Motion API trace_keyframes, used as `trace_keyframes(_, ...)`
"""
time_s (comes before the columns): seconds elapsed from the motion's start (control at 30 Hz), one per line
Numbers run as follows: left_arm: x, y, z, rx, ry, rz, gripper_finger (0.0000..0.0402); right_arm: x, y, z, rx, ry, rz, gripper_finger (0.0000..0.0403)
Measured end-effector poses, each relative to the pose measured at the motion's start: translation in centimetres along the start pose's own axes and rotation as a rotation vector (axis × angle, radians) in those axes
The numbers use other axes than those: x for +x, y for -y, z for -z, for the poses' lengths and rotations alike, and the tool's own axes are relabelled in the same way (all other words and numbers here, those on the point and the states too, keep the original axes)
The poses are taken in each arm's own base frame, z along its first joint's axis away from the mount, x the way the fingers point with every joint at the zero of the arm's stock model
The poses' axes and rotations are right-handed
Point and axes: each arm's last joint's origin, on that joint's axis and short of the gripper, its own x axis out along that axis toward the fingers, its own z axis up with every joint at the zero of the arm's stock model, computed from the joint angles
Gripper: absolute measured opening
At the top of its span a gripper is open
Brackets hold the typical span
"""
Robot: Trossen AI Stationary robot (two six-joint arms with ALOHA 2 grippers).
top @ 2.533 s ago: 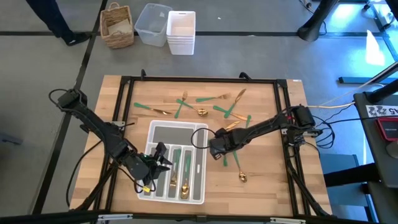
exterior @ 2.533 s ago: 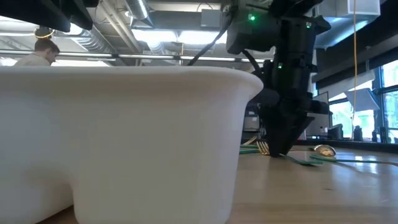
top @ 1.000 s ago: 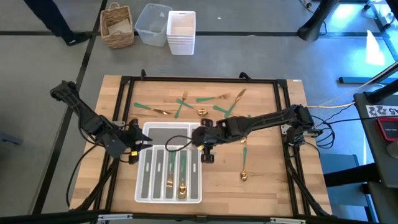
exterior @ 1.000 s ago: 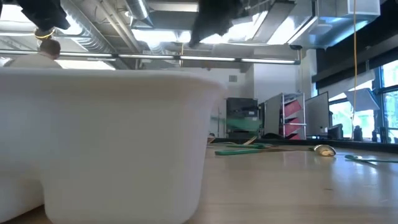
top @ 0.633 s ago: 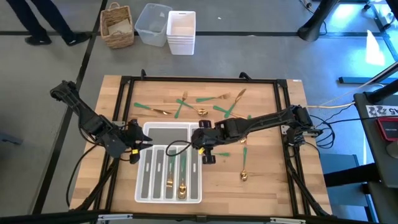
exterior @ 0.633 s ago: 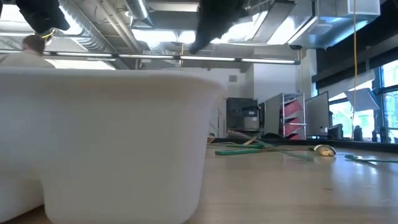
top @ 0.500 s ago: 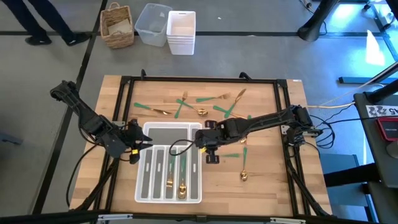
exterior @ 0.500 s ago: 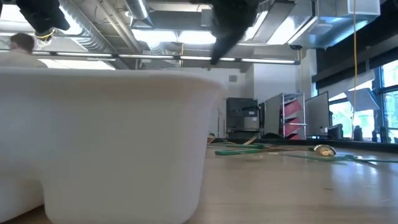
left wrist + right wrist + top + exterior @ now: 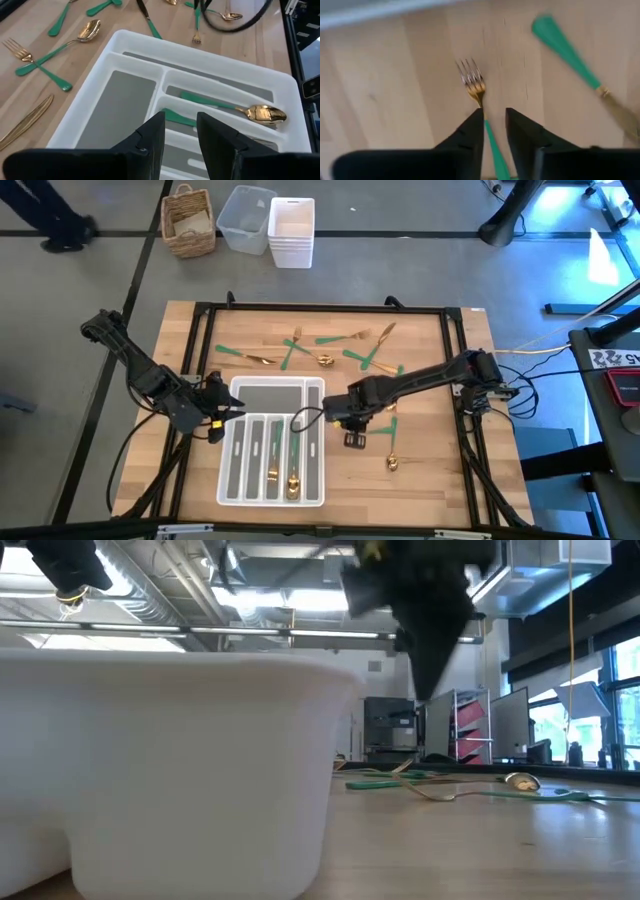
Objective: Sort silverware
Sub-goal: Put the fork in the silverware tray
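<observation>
- Our right hand [image 9: 355, 439] hung over the bare table [image 9: 430, 470] just beside the organizer tray's [image 9: 226, 480] right wall. In its wrist view the two fingers [image 9: 470, 132] stood a narrow gap apart with nothing pinched between them, so we took it as part open and empty.
- Directly ahead of that gap lay a fork [image 9: 474, 85], tines pointing away from the hand and its green handle running back between the fingers. The fork's long axis therefore lined up with the hand's own reach rather than crossing the finger gap.
- We judged that a pick-up would want the hand lowered onto the handle as it lay so the fingers close across it.
- Our left hand [image 9: 179, 131] waited at the tray's left edge, fingers parted and empty, looking at a spoon [image 9: 260, 113] already in one slot.
- The rest of the silverware [image 9: 325, 348] lay scattered across the far half of the table, nearer our right arm than our left, and one spoon [image 9: 392, 457] lay just right of the right hand.
</observation>
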Motion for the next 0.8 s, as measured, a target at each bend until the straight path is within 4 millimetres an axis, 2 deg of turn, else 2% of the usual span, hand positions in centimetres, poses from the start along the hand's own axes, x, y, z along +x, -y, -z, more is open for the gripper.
trace_keyframes(0.13,0.0,0.0,0.0,0.025,0.0,0.0,0.0107,2.9,0.6,1.4,0.024,-0.054,0.01,0.0118)
trace_keyframes(0.3,0.0,0.0,0.0,0.023,0.0,0.0,0.0107,5.2,0.9,2.6,0.029,-0.098,-0.073,0.0126)
trace_keyframes(0.8,0.0,0.0,0.0,0.021,0.001,0.0,0.0107,7.5,1.3,3.2,-0.016,-0.026,-0.092,0.0127)
